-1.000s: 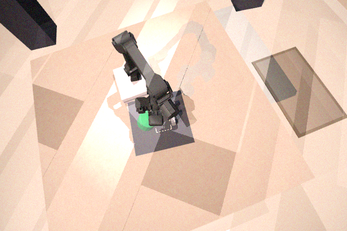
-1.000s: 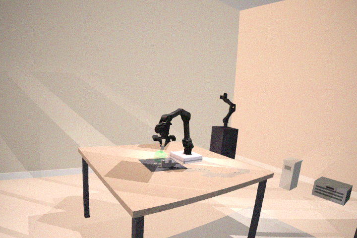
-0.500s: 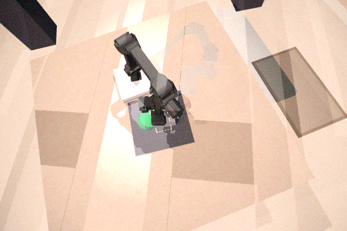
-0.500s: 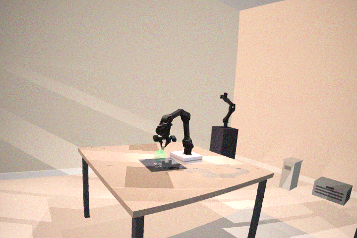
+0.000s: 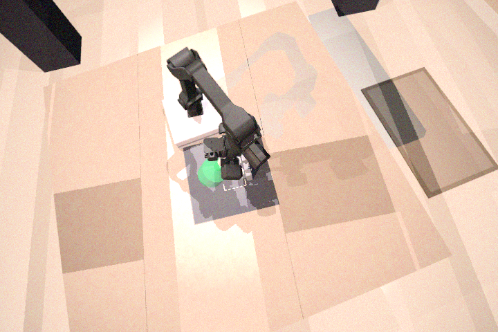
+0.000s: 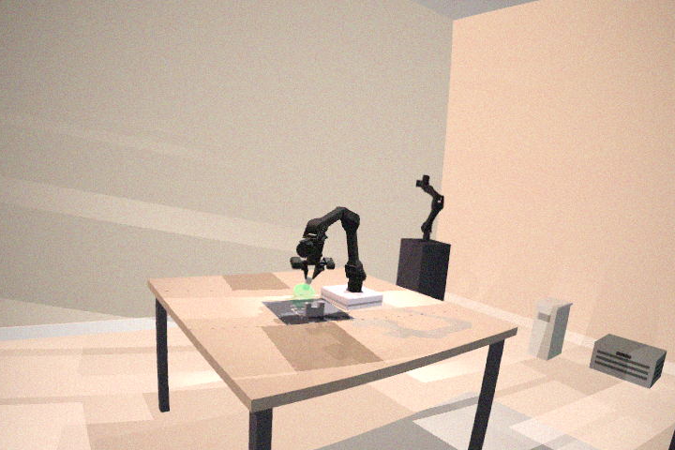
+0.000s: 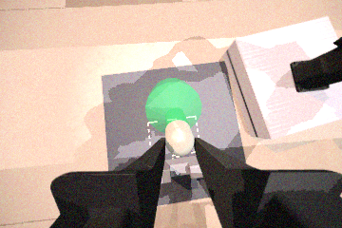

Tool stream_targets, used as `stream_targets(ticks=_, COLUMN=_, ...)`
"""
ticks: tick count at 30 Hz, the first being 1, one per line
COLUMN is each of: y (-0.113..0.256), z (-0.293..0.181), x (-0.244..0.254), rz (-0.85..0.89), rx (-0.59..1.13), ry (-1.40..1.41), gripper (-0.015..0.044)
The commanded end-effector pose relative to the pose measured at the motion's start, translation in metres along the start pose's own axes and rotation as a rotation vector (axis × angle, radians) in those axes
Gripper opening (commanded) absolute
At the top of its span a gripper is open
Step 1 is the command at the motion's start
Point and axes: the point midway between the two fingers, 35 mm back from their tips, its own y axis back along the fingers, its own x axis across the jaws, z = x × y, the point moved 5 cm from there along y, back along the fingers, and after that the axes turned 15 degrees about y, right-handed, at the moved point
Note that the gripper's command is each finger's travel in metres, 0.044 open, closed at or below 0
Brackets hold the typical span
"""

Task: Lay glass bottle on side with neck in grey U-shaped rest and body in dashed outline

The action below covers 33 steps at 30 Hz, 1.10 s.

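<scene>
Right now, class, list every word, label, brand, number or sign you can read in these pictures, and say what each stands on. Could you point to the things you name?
None can be read.
The green bottle (image 5: 209, 173) (image 6: 303, 293) (image 7: 173, 102): no lettering visible.
The dark mat (image 5: 210, 209) (image 6: 285, 314) (image 7: 123, 114): a dashed white outline, no writing.
The pale floor cabinet (image 6: 547, 331): a small darker patch, too small to tell whether it bears text.

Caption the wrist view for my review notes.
Gripper clamped on the pale top of a green bottle, above a dark mat.
</scene>
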Motion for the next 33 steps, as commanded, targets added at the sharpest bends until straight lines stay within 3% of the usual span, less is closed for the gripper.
stream_targets(ticks=1, y=0.001, z=-0.009, x=0.001, rz=0.001, rx=0.01, ry=0.002, gripper=0.0123)
stream_targets(ticks=33, y=0.002, z=-0.038, x=0.004, rz=-0.002, rx=-0.06, ry=-0.011, gripper=0.0123)
